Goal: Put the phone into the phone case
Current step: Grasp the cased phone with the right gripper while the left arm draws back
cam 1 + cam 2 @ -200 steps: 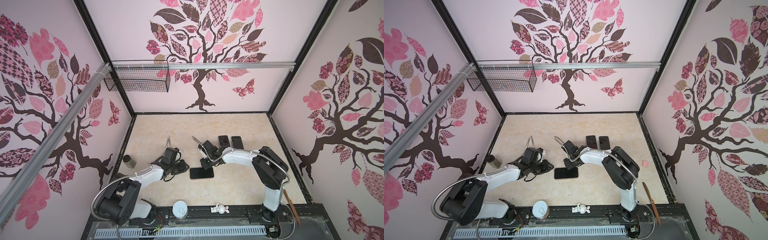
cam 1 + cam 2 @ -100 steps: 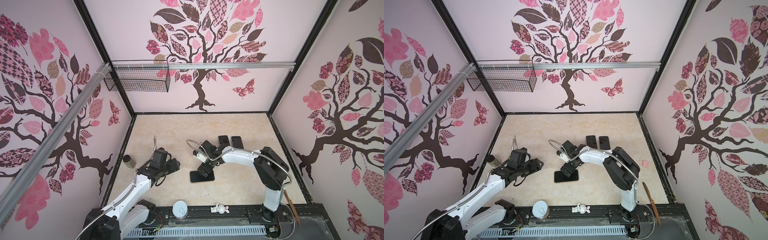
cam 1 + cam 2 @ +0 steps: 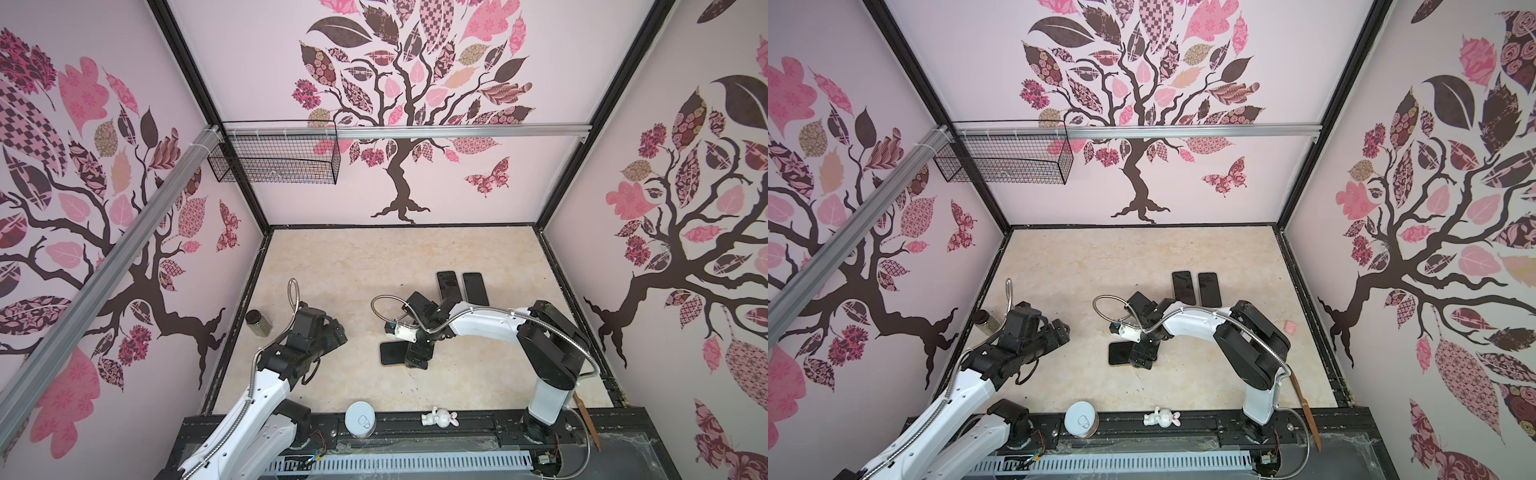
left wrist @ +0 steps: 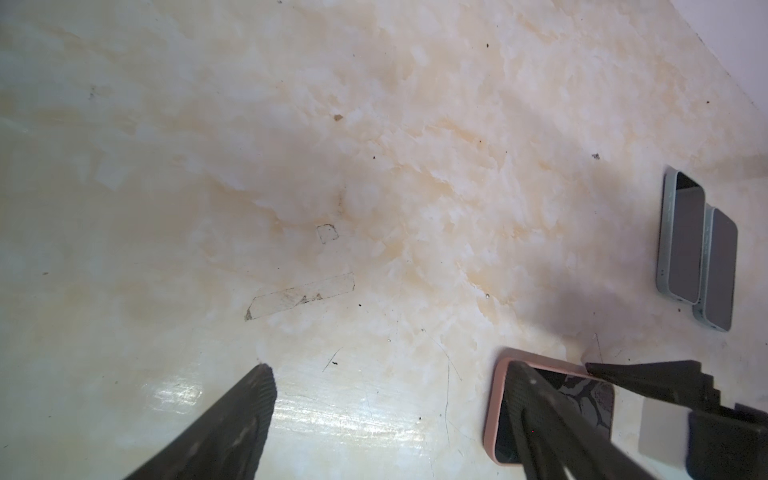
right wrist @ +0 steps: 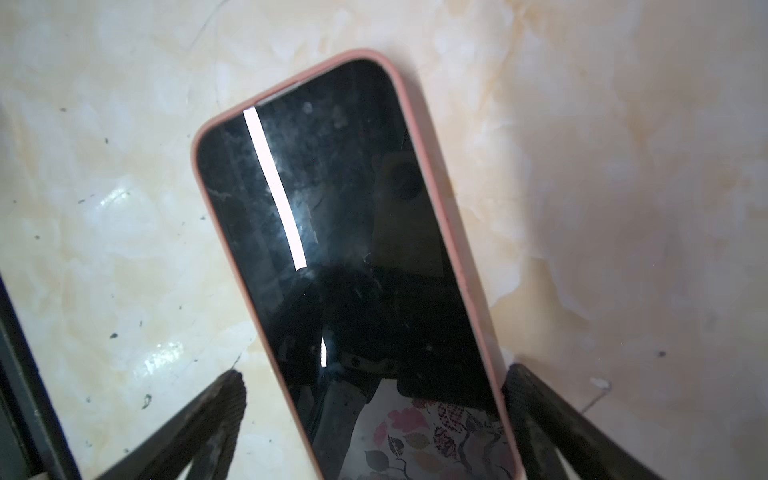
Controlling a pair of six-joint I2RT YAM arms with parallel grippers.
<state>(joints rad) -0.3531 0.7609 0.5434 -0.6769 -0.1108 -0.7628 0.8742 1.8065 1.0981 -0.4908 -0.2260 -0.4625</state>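
Phone [image 5: 353, 249] lies flat, screen up, just off worktop [image 3: 353, 270] centre toward 6 o'clock (12 = back wall [image 3: 311, 208]), long axis approx 3–9, inside the phone case [image 5: 368, 55]. Right end effector [image 5: 376, 378] hangs low over its 3 o'clock end, fingers spread wide either side of the case, clamping nothing. One finger is clear of the rim, the other just beside it; can't tell if it touches. Left end effector [image 4: 388, 372] sits well apart at 9 o'clock of the phone, also wide open & empty.

Risks, as I judge them: w/ fingers straddling the case this low, any sideways drift on pull-out could catch the soft rim, skid the phone or peel a corner back off. A re-close could squeeze the rim & pop the glass up. At 1 o'clock, two spare phones [image 3: 448, 286] are near enough that a wide arm swing might knock them.

Looks: black glossy glass, smudged, reflecting a bright bar & the wall pattern. Pink rim frames every edge in view. At one far corner a pale sliver shows btwn glass & rim, poss. not fully seated there, can't tell. The end under the wrist cam runs out of frame.
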